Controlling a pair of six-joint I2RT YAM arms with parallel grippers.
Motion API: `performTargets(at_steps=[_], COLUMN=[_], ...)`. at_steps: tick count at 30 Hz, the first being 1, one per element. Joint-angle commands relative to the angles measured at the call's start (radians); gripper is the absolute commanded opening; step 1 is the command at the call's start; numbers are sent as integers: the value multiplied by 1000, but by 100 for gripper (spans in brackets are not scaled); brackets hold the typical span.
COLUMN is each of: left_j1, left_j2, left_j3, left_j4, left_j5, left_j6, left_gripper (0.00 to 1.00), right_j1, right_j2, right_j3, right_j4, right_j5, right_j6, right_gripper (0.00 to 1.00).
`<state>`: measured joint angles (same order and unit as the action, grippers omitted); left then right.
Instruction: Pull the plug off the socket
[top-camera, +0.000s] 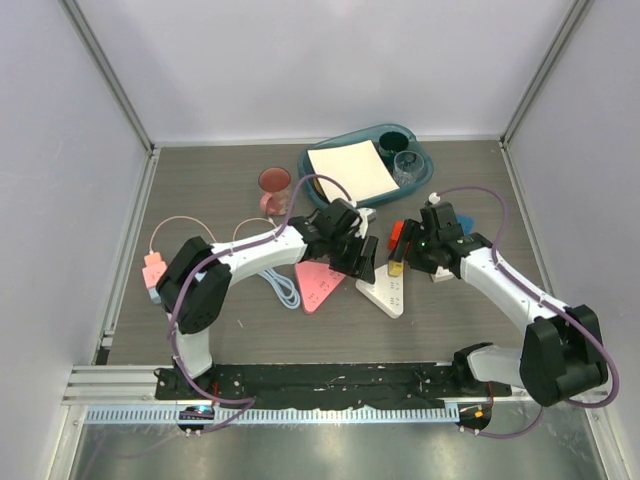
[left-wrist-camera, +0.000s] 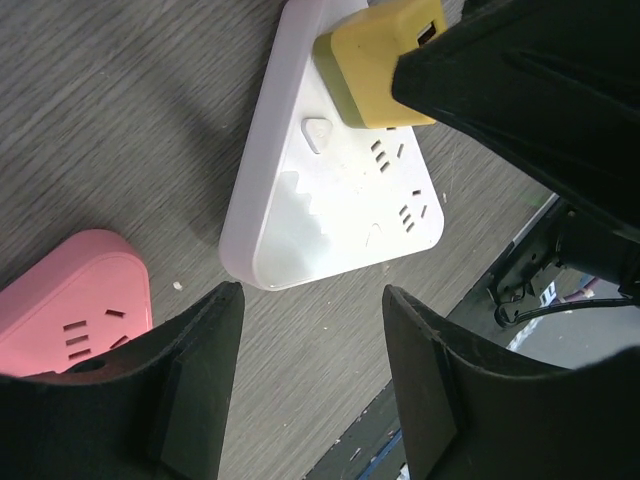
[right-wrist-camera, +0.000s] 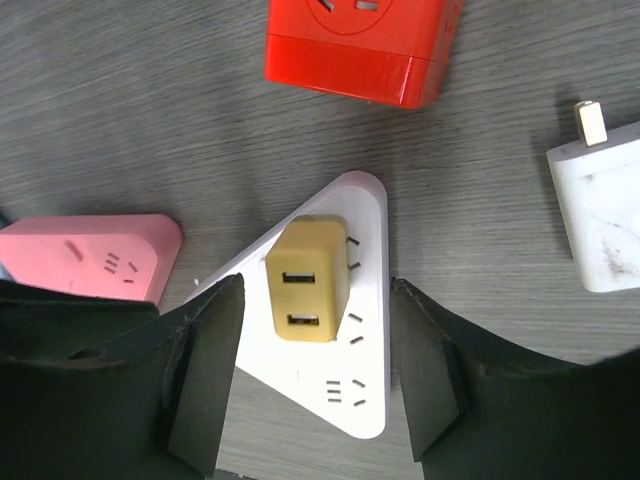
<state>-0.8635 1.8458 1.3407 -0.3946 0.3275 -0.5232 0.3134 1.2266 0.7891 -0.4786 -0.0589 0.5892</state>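
Observation:
The plug (top-camera: 153, 268), a small pink cube with a thin pink cord, sits at the far left of the table. A bit of the pale-blue socket (top-camera: 151, 293) shows just below it. The rest is hidden under my left arm, and its thick pale-blue cord (top-camera: 283, 289) comes out near the middle. Both grippers are far from them, at the table's centre. My left gripper (top-camera: 355, 256) (left-wrist-camera: 315, 300) is open and empty between a pink board and a white one. My right gripper (top-camera: 400, 252) (right-wrist-camera: 315, 287) is open, its fingers either side of a yellow adapter (right-wrist-camera: 305, 285).
The yellow adapter (top-camera: 396, 266) (left-wrist-camera: 375, 60) is plugged into a white triangular board (top-camera: 385, 292) (left-wrist-camera: 340, 200) (right-wrist-camera: 350, 395). A flat pink triangle (top-camera: 318, 283) (left-wrist-camera: 70, 300) (right-wrist-camera: 90, 255), a red cube (top-camera: 398, 235) (right-wrist-camera: 360, 40) and a white charger (right-wrist-camera: 605, 220) lie close by. A teal tray (top-camera: 425, 185) and a pink cup (top-camera: 274, 185) stand behind.

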Motion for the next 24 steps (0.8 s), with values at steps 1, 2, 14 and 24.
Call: performTargets(at_steps=[1, 2, 14, 24], left_j1=[-5, -5, -3, -3], left_j2=[6, 6, -12, -96], left_j3=[28, 31, 11, -98], left_j4=[13, 7, 11, 249], left_j5=[33, 15, -97, 137], left_j6=[14, 15, 26, -55], left_gripper=[61, 62, 53, 23], right_j1=[19, 21, 50, 69], right_j2=[43, 51, 51, 59], right_j3=[39, 38, -5, -16], right_j4=[55, 61, 126, 126], right_j5=[42, 45, 39, 56], right_j6=[-9, -9, 7, 32], right_gripper=[64, 63, 44, 44])
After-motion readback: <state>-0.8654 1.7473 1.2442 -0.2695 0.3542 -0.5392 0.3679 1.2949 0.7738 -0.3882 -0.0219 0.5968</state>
